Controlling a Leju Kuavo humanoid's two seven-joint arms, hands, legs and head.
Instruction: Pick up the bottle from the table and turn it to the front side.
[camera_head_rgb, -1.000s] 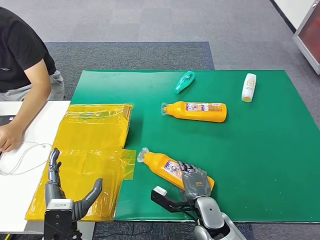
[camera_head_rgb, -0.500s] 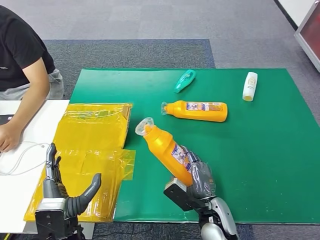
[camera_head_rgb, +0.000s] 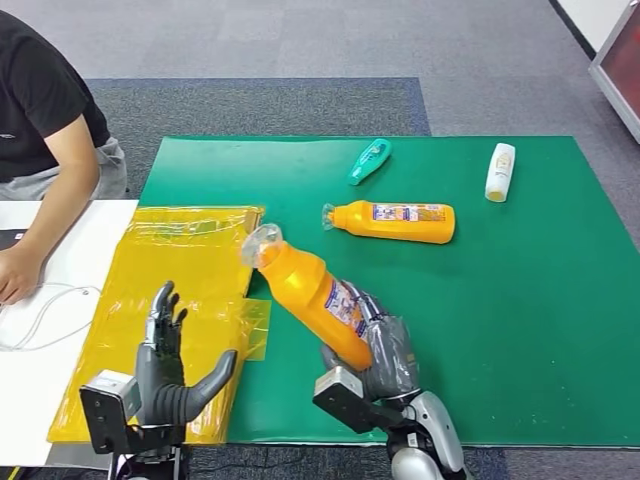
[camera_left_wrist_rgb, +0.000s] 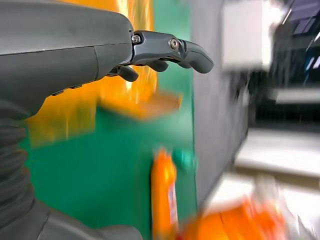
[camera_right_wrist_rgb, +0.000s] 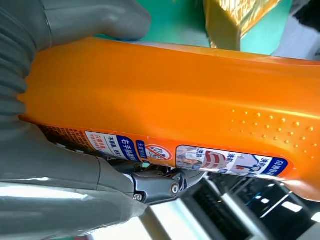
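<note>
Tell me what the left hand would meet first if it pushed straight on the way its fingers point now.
Probably only the yellow plastic bags below and ahead of the left hand; the held orange bottle lies off to its right. Depth is unclear.

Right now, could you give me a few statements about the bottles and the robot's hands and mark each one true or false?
1. The right hand holds an orange bottle lifted off the green mat. True.
2. The left hand holds the teal bottle. False: the left hand is empty, fingers apart, over the yellow plastic bag; the teal bottle lies at the far side of the mat.
3. A second orange bottle lies on its side on the mat. True.
4. The white bottle stands upright beside the held bottle. False: the white bottle lies flat near the mat's far right corner.
</note>
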